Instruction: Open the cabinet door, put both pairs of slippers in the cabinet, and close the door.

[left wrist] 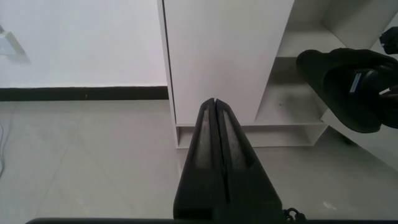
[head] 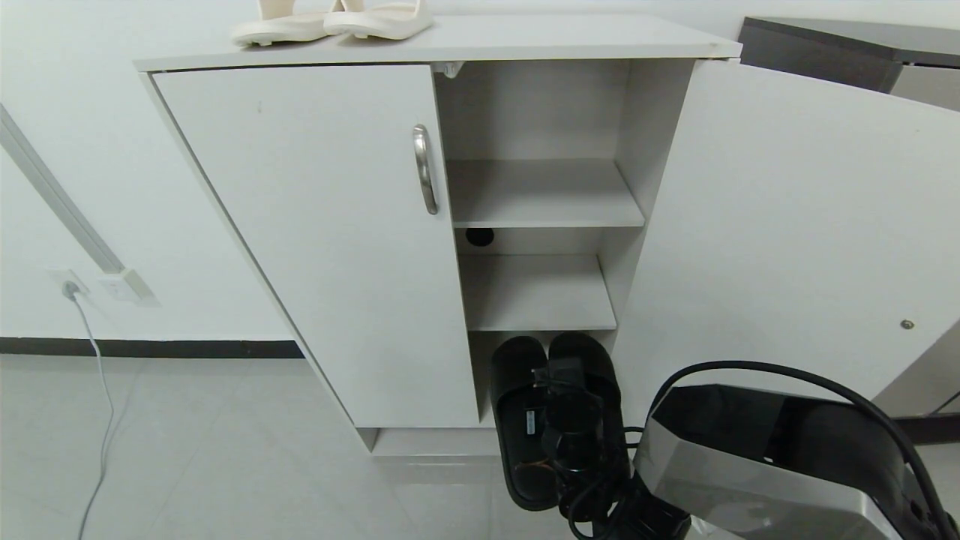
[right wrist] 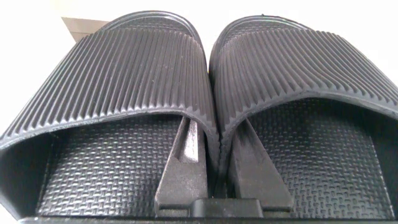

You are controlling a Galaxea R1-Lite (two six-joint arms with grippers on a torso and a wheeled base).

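Black slippers (head: pixel 517 405), two side by side, hang at 6 o'clock, clamped by their adjoining straps in the right hand (right wrist: pixel 214 124). Their long axes and toes aim at 12 o'clock, at the mouth of the bottom compartment of the cabinet (head: pixel 315 225). One insole carries a label (head: pixel 529 422), too small to read. Left hand (left wrist: pixel 214 106) is clenched, empty. Right door (head: pixel 787 225) stands open. Two cream slippers (head: pixel 337 22) rest on the cabinet top at 11 o'clock.

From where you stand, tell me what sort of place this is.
Likely a home-style entryway or a mock-up of one: a white shoe cabinet against a plain wall, cream slippers on its top, black slippers at its bottom compartment, and a tiled floor.
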